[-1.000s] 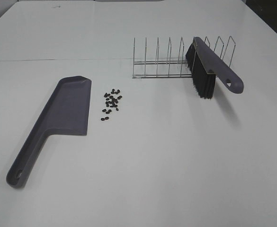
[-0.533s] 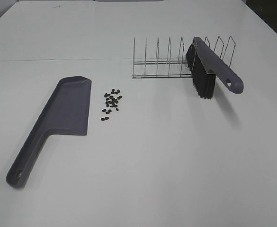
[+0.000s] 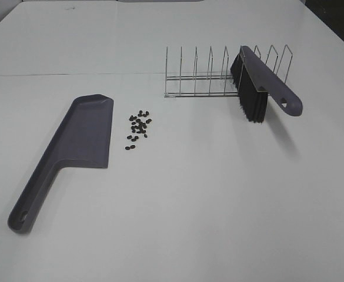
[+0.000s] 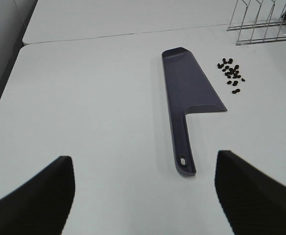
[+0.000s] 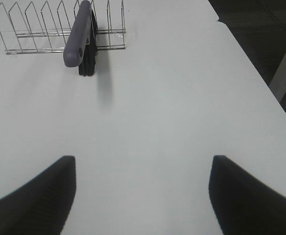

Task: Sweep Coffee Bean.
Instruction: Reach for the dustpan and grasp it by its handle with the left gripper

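Several tiny dark coffee beans (image 3: 138, 124) (image 4: 231, 74) lie in a loose cluster on the white table, just right of the grey-purple dustpan (image 3: 72, 150) (image 4: 187, 98), which lies flat with its handle toward the near edge. A brush (image 3: 260, 85) (image 5: 81, 36) with a grey-purple handle and black bristles leans in a wire rack (image 3: 201, 76) (image 5: 45, 27). My left gripper (image 4: 143, 196) is open, well back from the dustpan's handle end. Open too, my right gripper (image 5: 143, 193) hovers over bare table short of the brush. Neither gripper appears in the high view.
The table's right edge (image 5: 253, 63) drops to a dark floor. A seam (image 3: 72, 74) runs across the table behind the dustpan. The left edge of the table (image 4: 8, 78) shows in the left wrist view.
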`<state>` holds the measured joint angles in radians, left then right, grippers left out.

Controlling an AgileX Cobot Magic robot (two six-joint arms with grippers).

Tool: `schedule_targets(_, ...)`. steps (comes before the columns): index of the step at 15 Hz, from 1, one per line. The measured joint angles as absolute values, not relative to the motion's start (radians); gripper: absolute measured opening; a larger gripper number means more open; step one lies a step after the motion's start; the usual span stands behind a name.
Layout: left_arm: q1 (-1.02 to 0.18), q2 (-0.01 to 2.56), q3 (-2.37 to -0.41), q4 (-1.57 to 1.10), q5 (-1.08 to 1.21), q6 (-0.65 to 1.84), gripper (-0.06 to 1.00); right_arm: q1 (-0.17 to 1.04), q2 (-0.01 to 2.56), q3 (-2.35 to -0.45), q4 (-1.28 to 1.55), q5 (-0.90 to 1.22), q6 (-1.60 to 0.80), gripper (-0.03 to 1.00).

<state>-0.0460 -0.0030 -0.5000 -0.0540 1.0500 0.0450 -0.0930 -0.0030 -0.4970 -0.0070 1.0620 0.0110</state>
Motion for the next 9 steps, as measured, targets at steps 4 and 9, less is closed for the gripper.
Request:
schedule_targets(4, -0.046, -0.003, -0.5, -0.054, 1.05, 0.045, 0.74, -0.093, -0.003, -0.497, -0.007, 1.062, 0.011, 0.67)
schedule_targets(9, -0.046, -0.003, -0.5, -0.054, 1.05, 0.045, 0.74, -0.093, -0.003, -0.497, -0.007, 1.062, 0.011, 0.67)
